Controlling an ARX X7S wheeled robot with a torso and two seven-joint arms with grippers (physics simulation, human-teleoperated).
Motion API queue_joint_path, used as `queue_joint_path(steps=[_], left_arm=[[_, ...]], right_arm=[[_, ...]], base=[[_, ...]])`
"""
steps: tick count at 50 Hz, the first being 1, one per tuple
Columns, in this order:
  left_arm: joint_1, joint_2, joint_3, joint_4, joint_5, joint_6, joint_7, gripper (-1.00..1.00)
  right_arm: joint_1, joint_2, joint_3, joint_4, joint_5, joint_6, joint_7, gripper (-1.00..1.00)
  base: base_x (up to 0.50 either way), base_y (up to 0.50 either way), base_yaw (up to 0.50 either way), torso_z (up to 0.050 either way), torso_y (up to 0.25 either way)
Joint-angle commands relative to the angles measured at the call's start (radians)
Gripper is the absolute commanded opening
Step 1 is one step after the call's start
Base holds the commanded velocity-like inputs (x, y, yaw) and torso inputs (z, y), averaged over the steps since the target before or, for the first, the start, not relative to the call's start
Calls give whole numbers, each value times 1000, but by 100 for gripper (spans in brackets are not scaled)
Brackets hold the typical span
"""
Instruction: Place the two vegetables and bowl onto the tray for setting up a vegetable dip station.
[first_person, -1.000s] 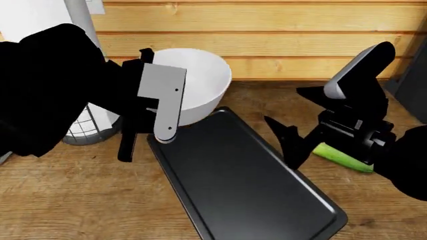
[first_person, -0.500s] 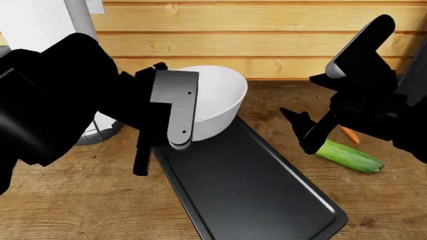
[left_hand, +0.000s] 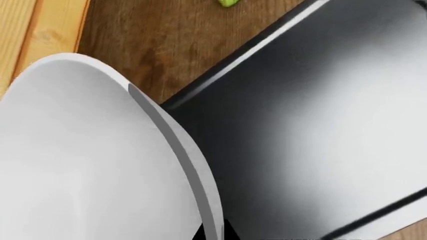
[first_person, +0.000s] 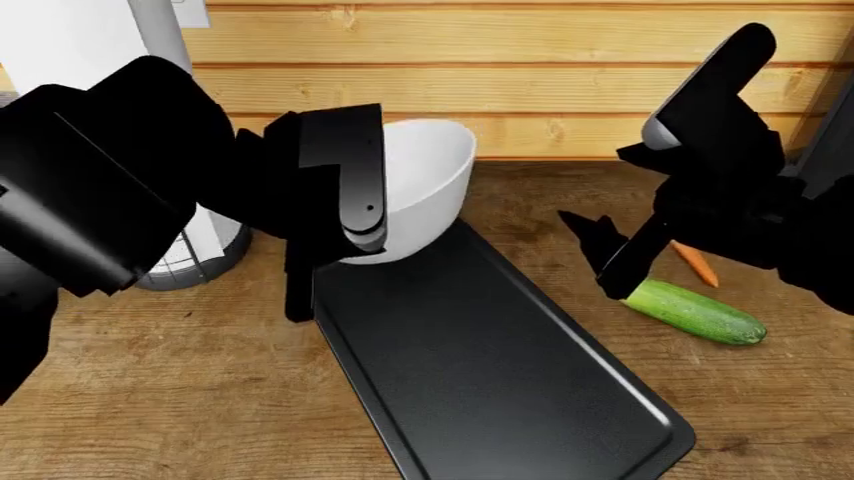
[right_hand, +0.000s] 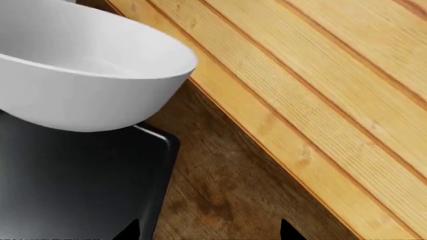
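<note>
Now: bowl step | my left gripper (first_person: 334, 245) clamps the bowl (first_person: 420, 180) rim, held above the tray (first_person: 507, 370) far end | right gripper (first_person: 607, 255) spread, empty | cucumber (first_person: 697, 311), carrot (first_person: 694, 262) lie beside tray | next: lower, let go.

Black angular arms, small grey part on the right one

A brown wooden worktop (first_person: 174, 400) with visible grain and knots fills the lower part of the head view. Behind it stands a wall (first_person: 534, 70) of pale horizontal planks with dark seams between them; the right wrist view shows the same planks meeting the worktop's far edge. At the far left a white mesh-patterned cylinder (first_person: 180, 255) stands on the worktop, with a white panel (first_person: 67, 40) above it. Lighting is even and soft.
</note>
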Motion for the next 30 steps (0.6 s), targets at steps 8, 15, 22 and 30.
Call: queue_joint_path(steps=[8, 15, 22, 30], left_arm=[[-44, 10, 88, -57, 41, 24, 52, -100], [-70, 46, 112, -91, 52, 59, 74, -100], [-37, 45, 99, -73, 35, 52, 53, -100], [-16, 37, 103, -66, 32, 57, 42, -100]], right_arm=[[-29, 0, -15, 20, -19, -32, 1, 100], [-44, 6, -12, 20, -19, -40, 8, 100], [-67, 14, -9, 25, -21, -61, 11, 100], [-66, 12, -14, 28, -26, -62, 12, 100]], base=[[0, 0, 0, 1, 0], [0, 0, 0, 0, 1], [0, 0, 0, 0, 0], [0, 0, 0, 0, 0]])
